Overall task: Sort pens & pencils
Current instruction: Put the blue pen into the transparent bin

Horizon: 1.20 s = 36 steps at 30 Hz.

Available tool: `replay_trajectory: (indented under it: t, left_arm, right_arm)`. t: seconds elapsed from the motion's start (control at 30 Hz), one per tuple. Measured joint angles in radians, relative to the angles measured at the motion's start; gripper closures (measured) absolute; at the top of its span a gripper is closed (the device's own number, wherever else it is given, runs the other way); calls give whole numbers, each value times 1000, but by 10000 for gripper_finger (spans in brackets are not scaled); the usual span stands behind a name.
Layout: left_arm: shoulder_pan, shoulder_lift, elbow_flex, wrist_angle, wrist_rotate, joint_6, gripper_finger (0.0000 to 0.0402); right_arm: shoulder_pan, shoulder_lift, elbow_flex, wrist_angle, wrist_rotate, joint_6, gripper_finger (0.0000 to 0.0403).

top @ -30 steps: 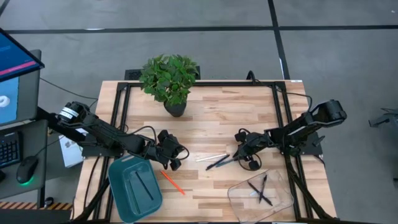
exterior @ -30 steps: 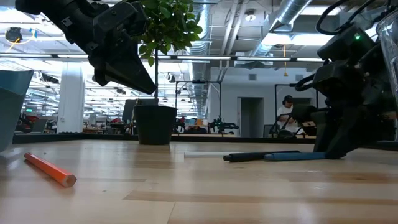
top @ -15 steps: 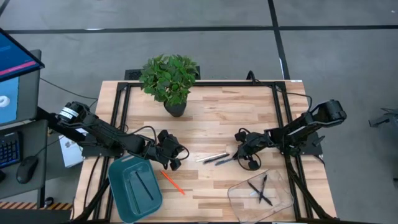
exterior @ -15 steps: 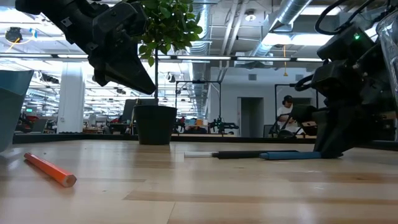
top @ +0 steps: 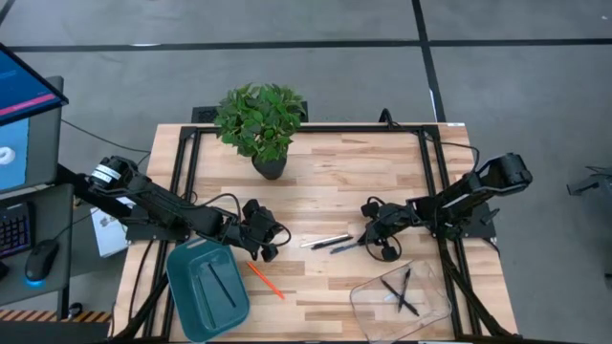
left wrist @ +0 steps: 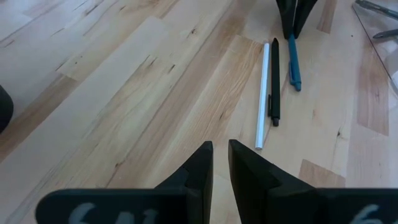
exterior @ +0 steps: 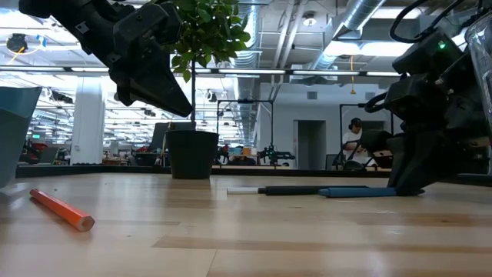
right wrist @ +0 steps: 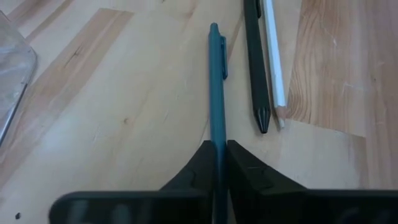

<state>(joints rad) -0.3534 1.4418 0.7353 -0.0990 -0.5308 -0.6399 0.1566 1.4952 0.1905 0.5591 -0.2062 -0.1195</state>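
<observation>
Fingers of the right gripper are clamped on one end of the blue pen, which lies on the table right of centre, just beside a black pen and a white pencil. Light, stiff and slick, it probably pivots when pinched by its end, so a grip nearer its middle looks safer. Left gripper hangs nearly closed and empty by the teal tray.
</observation>
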Motion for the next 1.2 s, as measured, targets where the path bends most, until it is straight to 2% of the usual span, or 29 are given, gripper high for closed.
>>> replay_trajectory:
  t: [1.2]
  left_arm:
    - [0, 0, 0, 0, 0, 0, 360]
  right_arm:
    - [0, -1, 0, 16, -2, 16, 354]
